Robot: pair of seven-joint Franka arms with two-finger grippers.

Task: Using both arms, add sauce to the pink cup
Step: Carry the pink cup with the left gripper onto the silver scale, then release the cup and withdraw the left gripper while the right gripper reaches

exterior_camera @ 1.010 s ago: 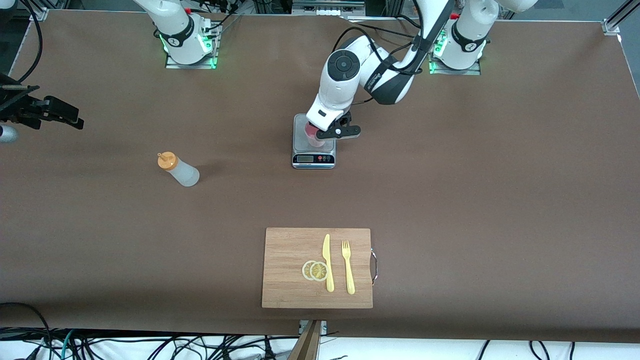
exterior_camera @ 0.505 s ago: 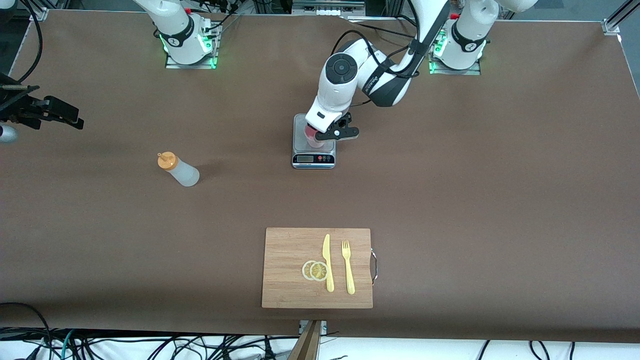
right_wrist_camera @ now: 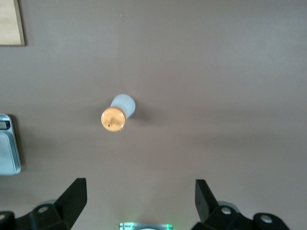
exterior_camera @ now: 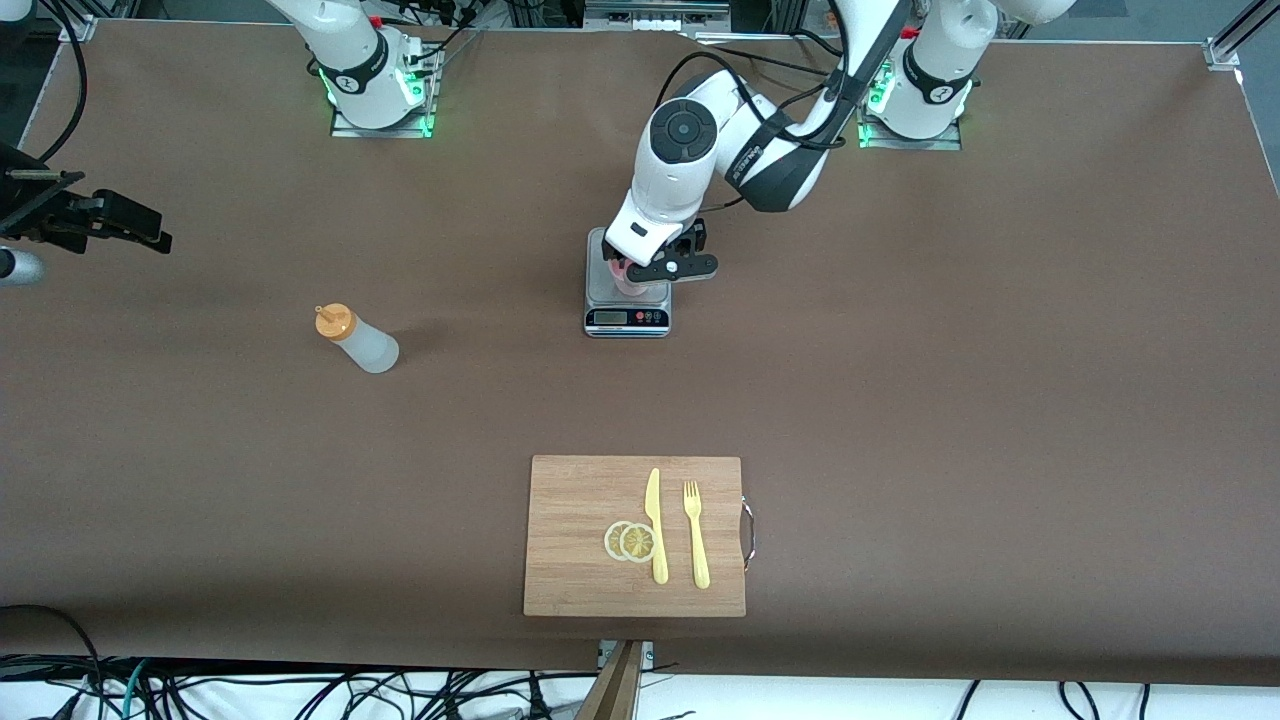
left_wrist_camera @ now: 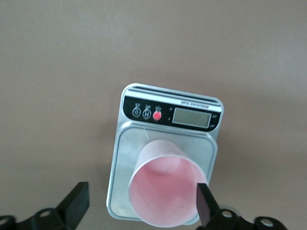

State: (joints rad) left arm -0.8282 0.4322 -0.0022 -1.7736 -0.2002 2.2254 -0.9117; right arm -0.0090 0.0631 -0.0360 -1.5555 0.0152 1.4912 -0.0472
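Your left hand is hanging over the grey kitchen scale with its fingers spread wide. The pink cup is sitting upright on the scale's metal plate, between those fingers. One finger looks to be just touching the rim, but nothing is gripping the cup, which is resting on its own. So you are at the step where the cup is placed and let go, and the pouring is not yet begun.

Your right hand is hovering high over the right arm's end of the surface, its fingers also standing wide and holding nothing. In the front view it is showing at the picture's edge. The sauce is standing upright on the surface with its orange cap on top, well apart from the scale, toward the right arm's end and a little nearer to the front camera than the scale is.

My reading is that the next move belongs to your right arm: bring it down around the soft body of the sauce bottle below the cap, close gently enough not to squirt, then carry it over the cup. Lift your left hand straight up first, or the close finger may tip the cup off the scale.

A wooden cutting board with a yellow knife, fork and lemon slices is lying nearest the camera, out of the way.
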